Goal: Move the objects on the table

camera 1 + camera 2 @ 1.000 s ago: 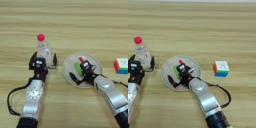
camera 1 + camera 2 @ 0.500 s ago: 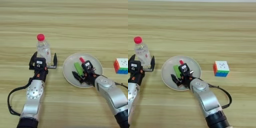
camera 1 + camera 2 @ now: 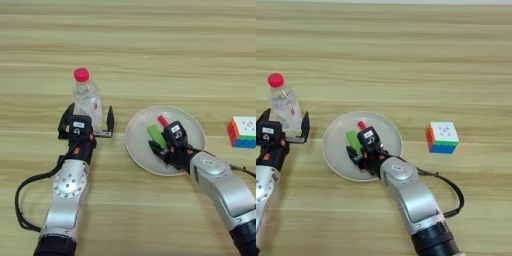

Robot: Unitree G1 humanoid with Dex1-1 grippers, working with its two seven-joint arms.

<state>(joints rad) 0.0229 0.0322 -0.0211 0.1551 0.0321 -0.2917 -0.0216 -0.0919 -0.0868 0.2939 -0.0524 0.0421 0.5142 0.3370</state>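
two grippers work: our left gripper [image 3: 88, 118] stands spread around the clear plastic bottle with red cap [image 3: 87, 100], light, slippery, best gripped mid-body. our right gripper [image 3: 159, 148] sits over the round beige plate [image 3: 139, 150] by the small green rectangular block [image 3: 156, 136]; we cannot tell its jaws.

A light wooden table [image 3: 150, 45] is marked by darker horizontal grain stripes, and on it a clear bottle [image 3: 88, 100] is topped by a red cap [image 3: 81, 75]. A beige plate [image 3: 137, 142] holds a green block [image 3: 155, 135] and a pen [image 3: 163, 121] of which only a red end is seen, while a cube [image 3: 442, 138] is shown with a white top and red, green, orange and blue stickers on its sides. Both arms are cased in silver-grey metal, and black fingers are carried by the left gripper [image 3: 87, 120] and the right gripper [image 3: 159, 149].
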